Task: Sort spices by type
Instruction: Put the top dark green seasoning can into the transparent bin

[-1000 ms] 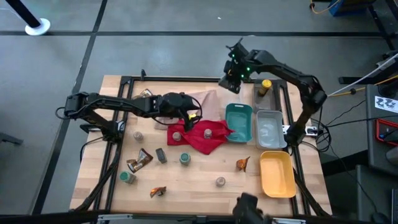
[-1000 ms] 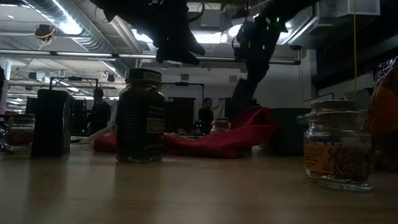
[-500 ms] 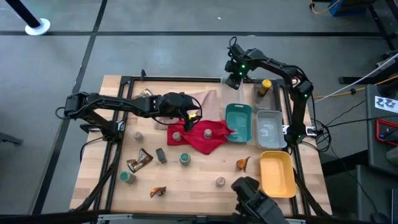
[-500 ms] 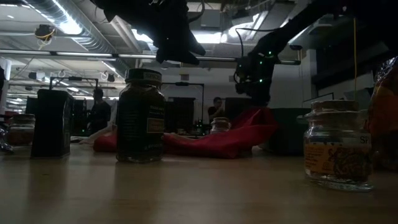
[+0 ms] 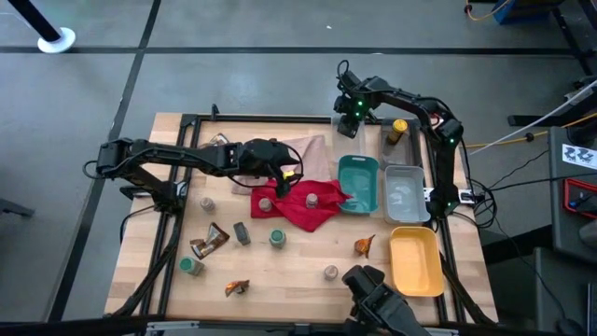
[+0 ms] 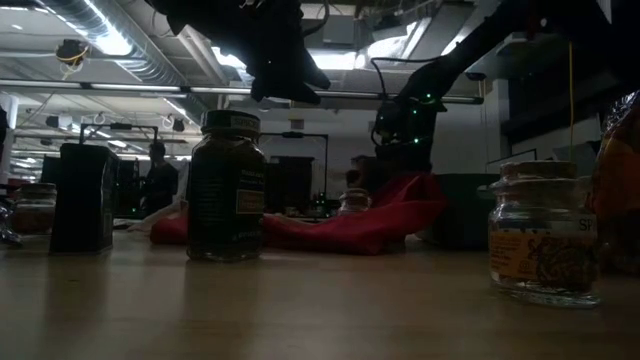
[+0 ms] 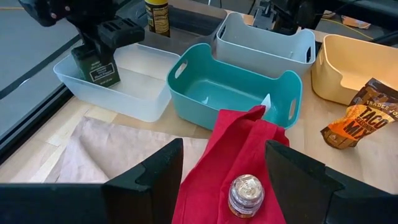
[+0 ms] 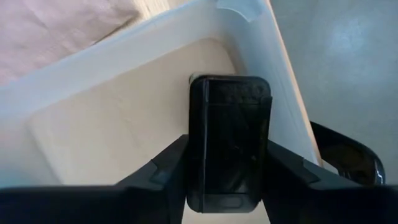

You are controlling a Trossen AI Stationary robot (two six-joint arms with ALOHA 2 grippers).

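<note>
My right gripper [image 8: 227,177] hangs over the clear tray [image 7: 143,87] at the far edge of the tabletop, its fingers [image 8: 158,171] standing on either side of a dark rectangular spice tin [image 8: 229,140]. The tin stands upright in that tray's corner; whether the fingers press it or have just come off it I cannot tell. My left gripper [image 7: 221,171] hovers with jaws well apart and empty above the red cloth [image 5: 303,207] near the middle of the tabletop, where a small round jar [image 7: 246,194] sits on the cloth just below it. Beside the clear tray are the teal tray [image 5: 359,182], the grey tray [image 5: 405,193] and the yellow tray [image 5: 416,261] along the right edge. A yellow-capped bottle [image 5: 398,131] stands at the far right corner. Sachets [image 5: 364,245] and jars [image 5: 277,239] lie scattered toward the near edge.
</note>
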